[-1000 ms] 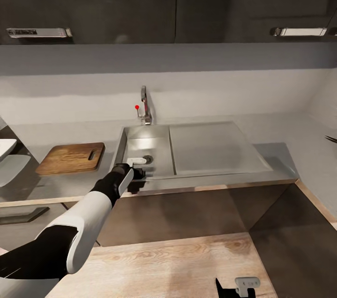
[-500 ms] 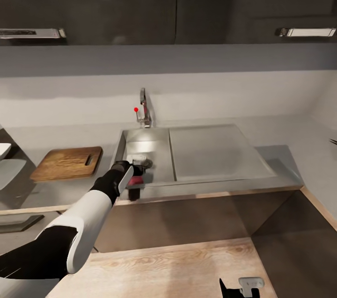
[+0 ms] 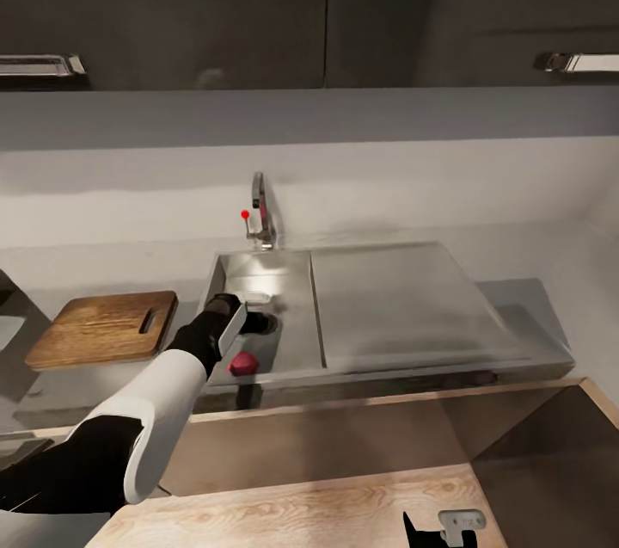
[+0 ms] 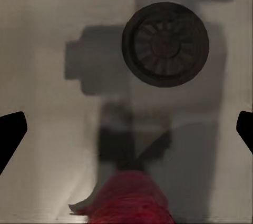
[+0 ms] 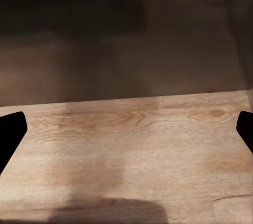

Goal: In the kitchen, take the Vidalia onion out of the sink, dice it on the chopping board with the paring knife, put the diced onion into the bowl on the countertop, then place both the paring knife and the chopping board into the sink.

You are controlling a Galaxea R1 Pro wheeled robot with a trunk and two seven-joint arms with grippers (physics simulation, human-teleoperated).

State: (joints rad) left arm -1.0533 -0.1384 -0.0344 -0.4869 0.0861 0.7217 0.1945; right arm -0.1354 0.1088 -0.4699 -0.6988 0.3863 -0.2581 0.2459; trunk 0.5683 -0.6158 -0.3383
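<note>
Head view: small pinkish-red Vidalia onion (image 3: 242, 362) lies in sink (image 3: 284, 273).

The grey recessed metal sink (image 3: 292, 307) has a brushed, softly reflective finish. The brown rectangular wood-grain chopping board (image 3: 103, 329) looks matt. The long grey countertop (image 3: 516, 294) is smooth and glossy. The small pinkish-red onion (image 3: 242, 363) looks dull.

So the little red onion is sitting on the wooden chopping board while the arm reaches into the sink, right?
Not quite. The Vidalia onion lies in the sink, near its front wall, beside the left gripper. The chopping board on the countertop is bare, as the head view shows.
</note>
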